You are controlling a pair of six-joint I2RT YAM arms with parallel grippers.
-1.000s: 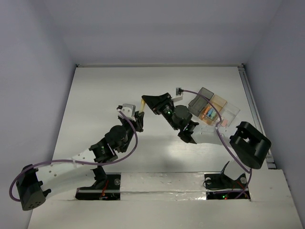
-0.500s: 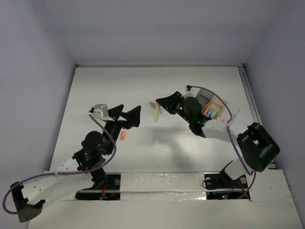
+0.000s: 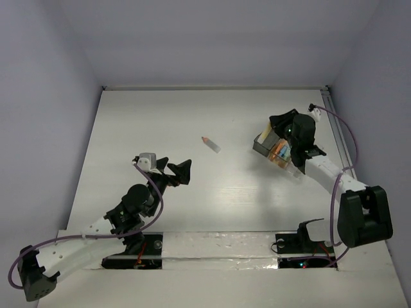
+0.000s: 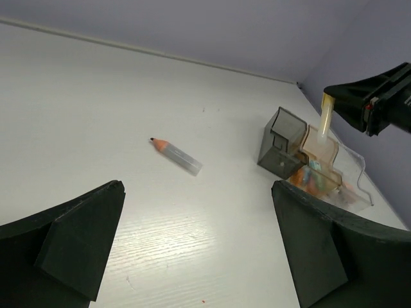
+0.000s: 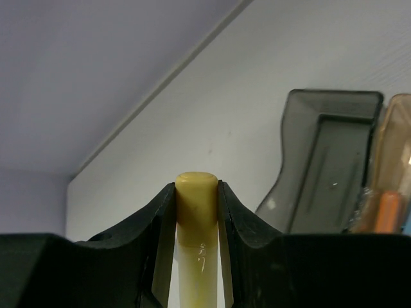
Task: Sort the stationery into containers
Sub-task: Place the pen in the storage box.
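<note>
1. Top external: shows the left gripper spread wide and empty above the table, not far from the arm bases. Places the grey piece flat on the table, between the two grippers and well apart from the bins. Puts the right gripper over the dark end of the row, and shows its load beside the wrist.

2. Left wrist: confirms the released state, with the jaws at the lower corners and nothing between them. Reveals what the top view misses: a yellow piece held by its upper end in the right gripper. Shows it hanging nearly upright near the smoky bin. Cannot tell whether its lower tip is inside. Shows coloured pieces already lying among the bins, and the grey piece's orange tip pointing away from them.

3. Right wrist: gives the grip close up, with the jaws pinched on the yellow piece just below its rounded top. Shows the smoky bin apparently empty and an orange piece behind the tan wall; cannot tell which compartment. Suggests light, stiff, smooth pieces, prone to slip or roll. Favours a hold across the barrel near mid-length, jaws square to the long axis.
</note>
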